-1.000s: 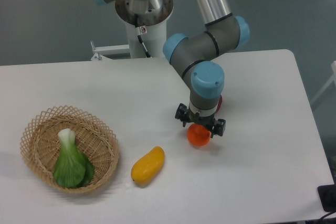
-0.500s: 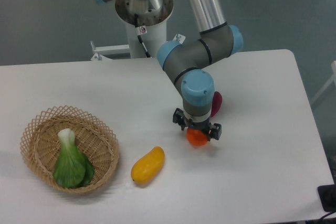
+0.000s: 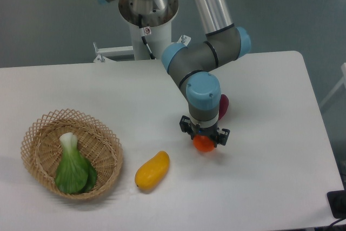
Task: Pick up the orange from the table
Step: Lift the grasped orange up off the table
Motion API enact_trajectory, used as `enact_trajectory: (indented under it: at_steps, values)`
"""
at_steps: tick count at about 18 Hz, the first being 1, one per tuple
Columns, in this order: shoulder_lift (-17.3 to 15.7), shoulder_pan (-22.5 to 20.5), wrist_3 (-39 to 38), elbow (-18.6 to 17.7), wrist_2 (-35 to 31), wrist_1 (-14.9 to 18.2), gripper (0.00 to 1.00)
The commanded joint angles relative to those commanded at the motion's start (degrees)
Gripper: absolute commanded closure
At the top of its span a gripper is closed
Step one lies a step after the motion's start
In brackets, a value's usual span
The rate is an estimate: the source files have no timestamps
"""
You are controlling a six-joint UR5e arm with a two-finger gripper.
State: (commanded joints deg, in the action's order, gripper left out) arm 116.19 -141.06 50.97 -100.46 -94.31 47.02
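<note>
Claw (image 3: 204, 137): black two-finger claw on the grey and blue arm, pointing straight down; its fingers are sitting on either side of the fruit and appear to be pinching it.
Task fruit: small round bright orange fruit (image 3: 204, 144), lying directly under the claw, between the fingers; its upper part is being hidden by the claw body, its lower half is showing below it.
Contact with counter: cannot tell whether the orange fruit is resting on the surface or is just above it.
Counter: large white flat counter with rounded corners (image 3: 270, 177), carrying everything.
Nearby piece: dark red-purple oblong piece (image 3: 223, 105), lying just behind the claw, partly hidden by the arm's wrist.
Mango: elongated yellow-orange mango (image 3: 152, 170), lying near the claw, toward the front left of it, apart from the orange fruit.
Basket: round woven wicker basket (image 3: 38, 128), standing well apart on the left side, holding a green leafy vegetable with a white stem (image 3: 72, 167).
</note>
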Motion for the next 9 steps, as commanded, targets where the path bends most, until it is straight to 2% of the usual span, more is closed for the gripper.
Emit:
enact_trajectory:
  at_steps: [5,9]
  values:
    - [-1.84,-0.70,0.27,1.76,0.97,0.79,0.30]
    - [-1.85,-2.10,2.28,5.44,2.73,1.93,0.30]
